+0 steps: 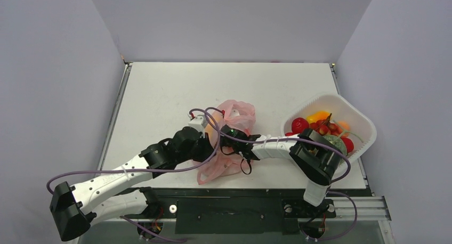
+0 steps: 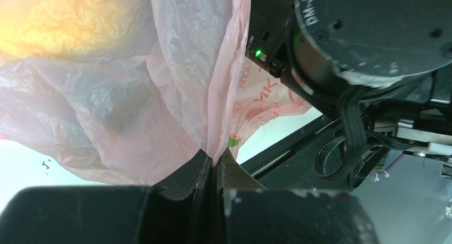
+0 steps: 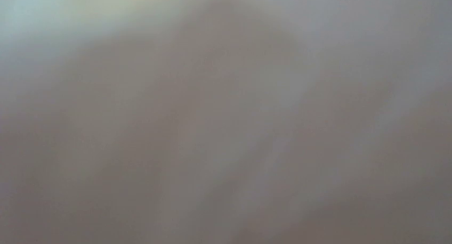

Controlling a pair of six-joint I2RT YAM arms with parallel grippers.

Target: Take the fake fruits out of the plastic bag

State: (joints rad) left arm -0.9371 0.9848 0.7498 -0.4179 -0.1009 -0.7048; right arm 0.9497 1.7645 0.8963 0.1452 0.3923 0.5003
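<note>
Folds of the thin pink plastic bag (image 1: 234, 113) lie crumpled on the white desk (image 1: 176, 95), about midway between its left and right edges and closer to the near edge than the far one. Both arms meet at the bag.

The left arm reaches in from the near left corner. In the left wrist view the left gripper (image 2: 214, 169) is pressed together on a pleat of the pink film, which rises taut from between the two dark fingers. Behind that sheet, a yellow-orange lump (image 2: 48, 20) glows through the plastic, too blurred to name. The black wrist of the right arm, with a small green light, sits close on the other side of the pleat.

The right arm comes from the near right corner, bends at the elbow and stretches left to the bag. The right gripper (image 1: 223, 132) sits against the bag's crumpled middle, where plastic and cables cover the fingers, so I cannot tell whether it is spread or closed. The right wrist view is only a grey-pink blur.

At the right edge of the desk stands a white basket (image 1: 356, 116), well apart from the bag. In it lie fake fruits (image 1: 320, 128) in red, yellow, orange and green, heaped toward its near side.
</note>
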